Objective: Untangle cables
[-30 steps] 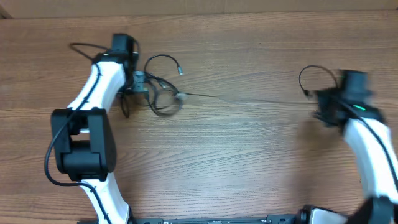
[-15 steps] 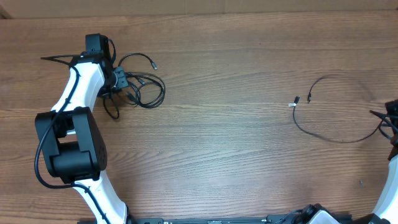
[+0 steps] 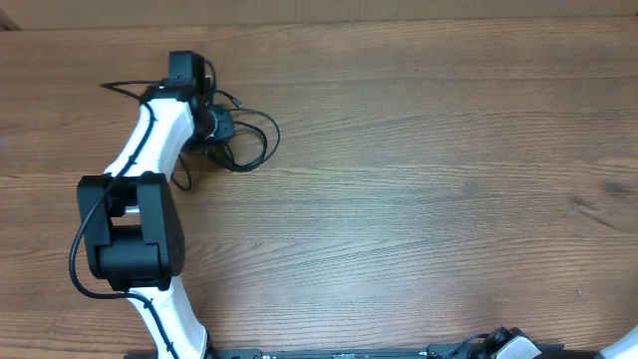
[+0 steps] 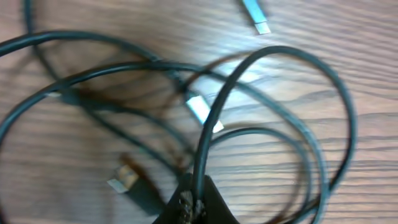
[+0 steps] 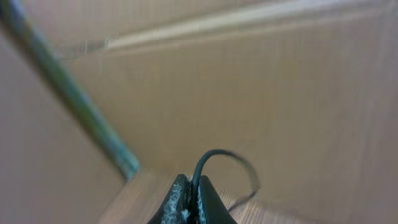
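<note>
Brown wood-grain counter [image 3: 429,199] filling the overhead view. Upper left of frame: cables [image 3: 239,150] bunched in loose overlapping loops, lying flat. White-and-black left arm [image 3: 150,150] reaching up from lower left, overlapping the bundle's left edge.

Left wrist view: left hand [image 4: 189,205] at bottom centre, pinched shut on one strand. Strand rising from the fingertips, then arcing right into a wide loop. Other loops crossing underneath.

Three plug tips noted:
- silver tip [image 4: 200,112] mid-frame, long axis upper left to lower right;
- second silver tip [image 4: 255,15] at top right, same slant;
- tan tip [image 4: 121,177] at lower left.

Right wrist view: right hand [image 5: 186,202] clamped shut on a separate cable [image 5: 214,152], hooked up and rightward. Background blurred tan, with a greenish bar [image 5: 68,93] slanting across the left.
</note>
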### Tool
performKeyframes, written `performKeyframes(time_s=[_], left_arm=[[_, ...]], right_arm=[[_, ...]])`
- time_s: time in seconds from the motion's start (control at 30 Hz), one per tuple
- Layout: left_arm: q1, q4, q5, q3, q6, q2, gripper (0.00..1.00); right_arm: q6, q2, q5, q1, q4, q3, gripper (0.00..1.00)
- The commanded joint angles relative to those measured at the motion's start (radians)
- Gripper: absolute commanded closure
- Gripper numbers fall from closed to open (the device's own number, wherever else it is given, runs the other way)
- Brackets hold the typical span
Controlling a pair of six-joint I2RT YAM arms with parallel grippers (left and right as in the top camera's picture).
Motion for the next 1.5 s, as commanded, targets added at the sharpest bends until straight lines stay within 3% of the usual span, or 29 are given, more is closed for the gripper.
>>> performKeyframes(time_s=[0.0, 0.2, 0.43, 0.7, 0.9, 0.97, 1.03, 1.1, 1.23, 1.4, 1.47], left_arm=[[-0.04, 0.025, 0.022, -0.008, -0.013, 0.0, 0.93], [-0.075, 0.03, 0.022, -0.008, -0.013, 0.0, 0.93], [-0.091, 0.031, 0.022, -0.008, -0.014, 0.0, 0.93], [-0.095, 0.024, 0.029, -0.008, -0.017, 0.0, 0.96], [-0.095, 0.036, 0.029, -0.008, -0.018, 0.0, 0.96], [-0.096, 0.034, 0.029, -0.008, -0.017, 0.0, 0.96], [-0.096, 0.034, 0.03, -0.008, -0.017, 0.0, 0.96], [-0.096, 0.033, 0.031, -0.008, -0.017, 0.0, 0.96], [-0.096, 0.032, 0.137, -0.008, 0.024, 0.0, 0.96], [-0.099, 0.033, 0.501, -0.008, 0.304, 0.0, 0.96], [-0.106, 0.035, 0.6, -0.008, 0.362, 0.0, 0.96]], right_arm=[[-0.058, 0.098, 0.04, -0.002, -0.008, 0.031, 0.96], [0.125, 0.318, 0.023, -0.002, -0.08, 0.031, 0.96], [0.148, 0.475, -0.415, 0.021, 0.048, 0.031, 0.96], [0.145, 0.502, 0.032, 0.039, 0.05, 0.031, 0.96], [0.175, 0.571, 0.07, 0.0, -0.022, 0.031, 0.96], [0.204, 0.613, 0.07, -0.014, -0.065, 0.031, 0.89], [0.224, 0.651, 0.07, -0.02, -0.112, 0.031, 0.65], [0.224, 0.679, 0.059, -0.02, -0.159, 0.031, 0.03], [0.223, 0.67, 0.05, -0.005, -0.227, 0.038, 0.0], [0.232, 0.594, 0.024, 0.03, -0.4, 0.127, 0.0], [0.286, 0.564, 0.042, 0.049, -0.523, 0.187, 0.0]])
